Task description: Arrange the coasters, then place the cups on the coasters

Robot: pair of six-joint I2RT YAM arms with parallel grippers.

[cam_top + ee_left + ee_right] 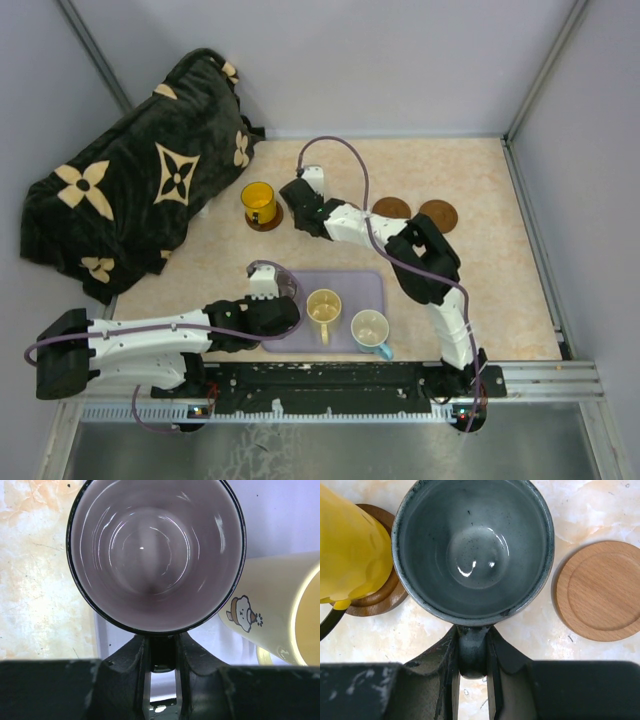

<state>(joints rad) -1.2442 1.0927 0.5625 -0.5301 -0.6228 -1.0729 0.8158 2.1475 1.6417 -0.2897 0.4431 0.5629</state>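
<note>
Left hand (162, 652): clamped on the mauve mug's (155, 555) handle, at the lavender tray's (365, 285) left end.
Right hand (472, 652): pinching the grey-green mug's (472, 550) handle, toward the worktop's (480, 300) far edge.
Handling: glazed ceramic, likely rigid, slick, chippable; handles give the surest hold.

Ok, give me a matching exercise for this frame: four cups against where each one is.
Cups: 1 yellow cup; 2 dark grey-green cup; 3 mauve-grey cup; 4 cream cup.
Places: a standing free on the lavender tray; b handle in the left gripper; c on a coaster; d handle in the right gripper.
Pairs: 1-c, 2-d, 3-b, 4-a.
</note>
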